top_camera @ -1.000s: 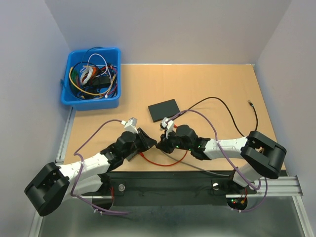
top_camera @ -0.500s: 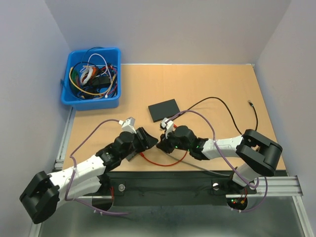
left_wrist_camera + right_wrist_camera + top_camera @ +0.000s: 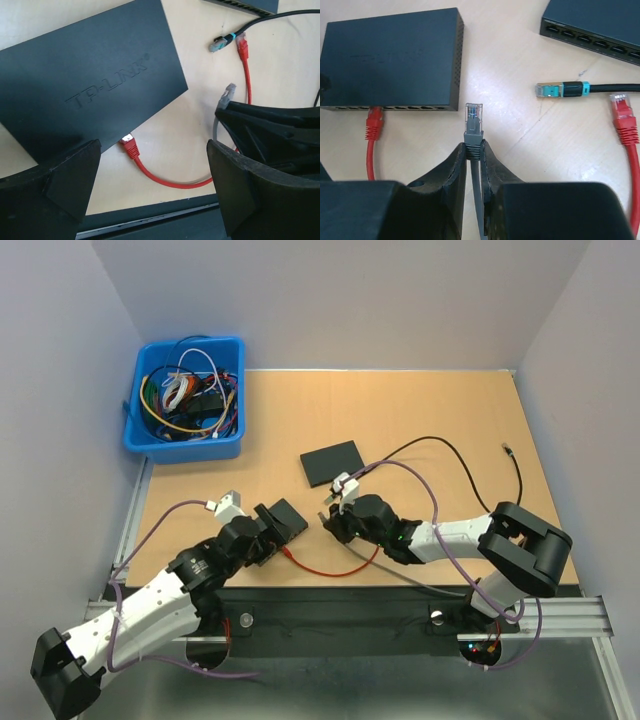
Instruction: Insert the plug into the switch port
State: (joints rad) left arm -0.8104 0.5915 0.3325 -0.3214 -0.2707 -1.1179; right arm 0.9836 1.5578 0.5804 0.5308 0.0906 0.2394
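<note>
The grey plug (image 3: 473,116) is clamped by its boot between the closed fingers of the right claw (image 3: 473,149). Its clear tip points forward and hangs just above the bench (image 3: 430,410), close to the near edge and about midway along it. The plug sits just beside the switch (image 3: 390,55), off the end corner of the port face, with its tip roughly level with that face and not in front of any socket. One end of a red lead (image 3: 373,122) already fills a port toward the other end of the row.

The step in hand looks like lining up: the plug is held but not yet seated. The next move probably calls for backing off a little, sliding sideways along the port face toward the red lead until a free socket is dead ahead, then pushing straight in.

The left claw (image 3: 155,172) is spread wide and grips nothing. It hangs over the switch's near edge, and whether it touches the case I cannot tell. It may need to brace the case against the push.

A second switch (image 3: 595,22) and a teal-booted black cable (image 3: 580,90) lie apart from the plug, toward the bench's far edge.
</note>
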